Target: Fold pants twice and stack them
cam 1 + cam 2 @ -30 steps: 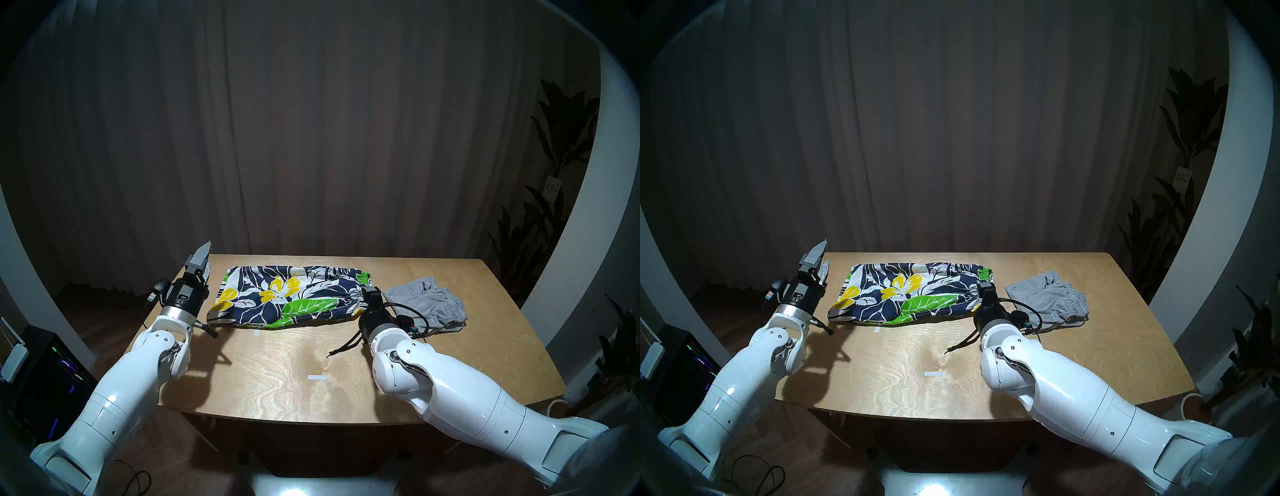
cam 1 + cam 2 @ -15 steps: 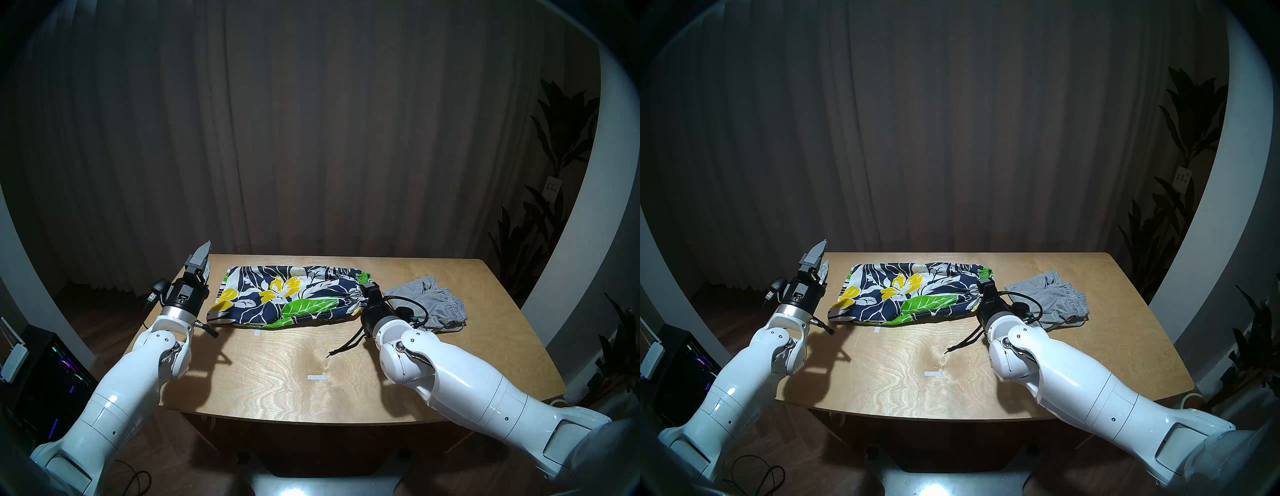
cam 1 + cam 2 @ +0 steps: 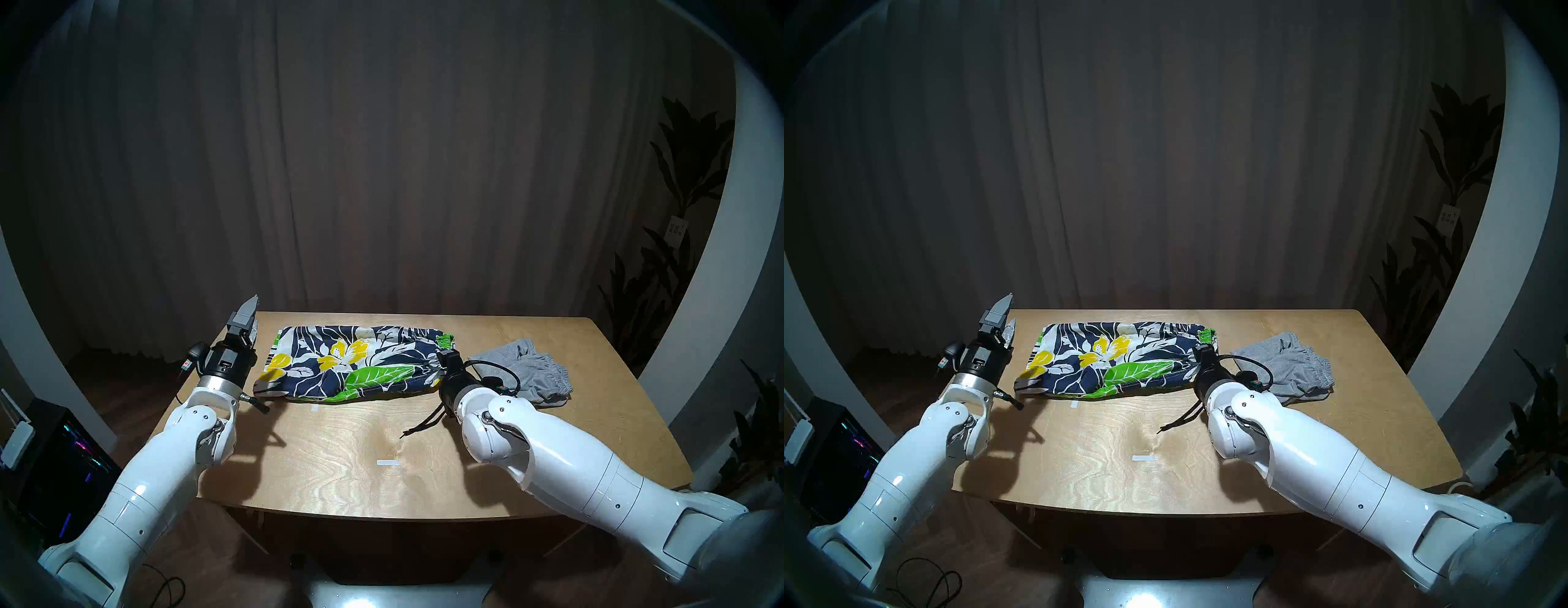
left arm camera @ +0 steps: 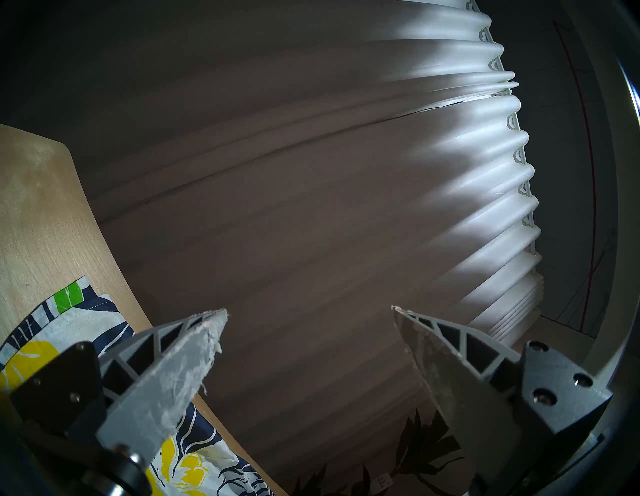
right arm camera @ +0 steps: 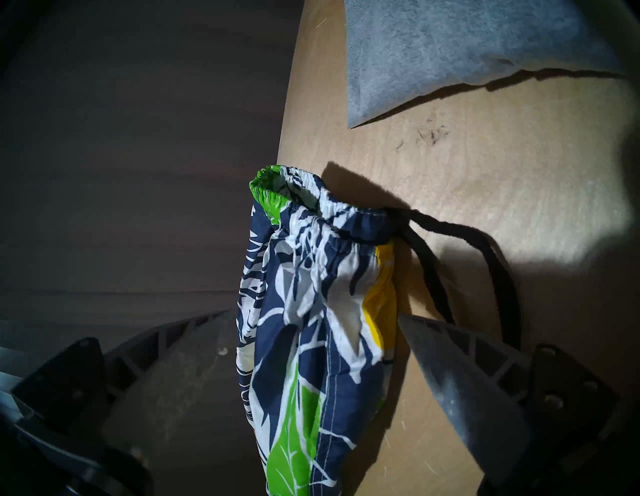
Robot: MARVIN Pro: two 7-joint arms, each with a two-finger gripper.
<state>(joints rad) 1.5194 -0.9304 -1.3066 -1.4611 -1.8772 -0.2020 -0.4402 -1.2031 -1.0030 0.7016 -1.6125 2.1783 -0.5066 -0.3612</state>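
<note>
The floral shorts [image 3: 352, 363] are lying folded lengthwise across the far-middle of the wooden table [image 3: 424, 475], waistband end pointing toward the robot's right, hem end toward its left. The black drawstring [image 3: 424, 420] is trailing off the waistband onto bare wood toward the near edge. The grey shorts [image 3: 526, 373] are sitting crumpled just beside the floral pair on the right, near but apart from it, w/ a strip of tabletop showing btwn them in the right wrist view. The right gripper [image 5: 311, 332] is reaching in at the gathered waistband, jaws standing wide w/ the waistband end btwn them; one finger is resting down by the tabletop beside the cloth and drawstring, the other is sitting on the far side in shadow. Neither finger is pressing the fabric, so nothing is being held. The left gripper [image 4: 308, 311] is hovering off the table's left far corner, tilted slightly up, jaws spread wide and empty, w/ the curtain [image 3: 382, 170] behind it; the hem end of the floral pair is showing under its lower finger. A small white tape mark [image 3: 388, 463] is lying on the near-middle wood.
</note>
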